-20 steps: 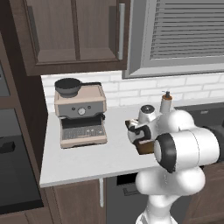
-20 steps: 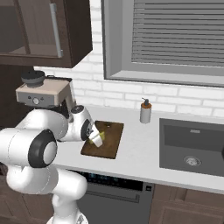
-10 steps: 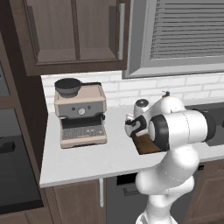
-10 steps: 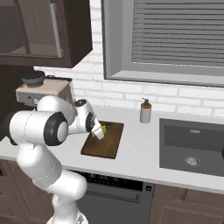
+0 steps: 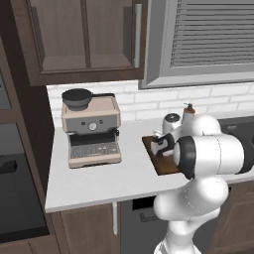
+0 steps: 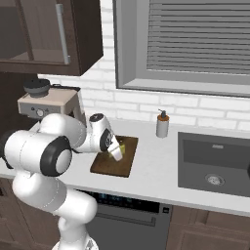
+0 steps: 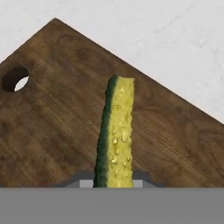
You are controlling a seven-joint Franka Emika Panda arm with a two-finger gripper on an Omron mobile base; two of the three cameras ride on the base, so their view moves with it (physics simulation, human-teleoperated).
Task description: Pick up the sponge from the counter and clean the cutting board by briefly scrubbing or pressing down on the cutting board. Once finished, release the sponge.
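My gripper (image 7: 114, 181) is shut on the sponge (image 7: 117, 131), a thin yellow-green block with a dark green layer on its left side, held edge-on. Beneath it lies the cutting board (image 7: 52, 113), dark brown wood with a round hole near one corner. I cannot tell whether the sponge touches the board. In the right base view the gripper (image 6: 117, 153) hovers low over the far part of the cutting board (image 6: 108, 167), with the sponge (image 6: 122, 146) at its tip. From the left base view the hand (image 5: 161, 145) sits over the cutting board (image 5: 155, 161), and the arm hides most of it.
The coffee machine (image 5: 92, 130) stands on the white counter (image 5: 109, 181) left of the board. A soap dispenser (image 6: 162, 125) stands behind the board by the wall. The dark sink (image 6: 215, 168) is to the right. Bare counter (image 6: 151, 166) lies between board and sink.
The hand has carried the sponge a little to the right across the board, and the arm's upper links have swung round. The grip has stayed shut on the sponge.
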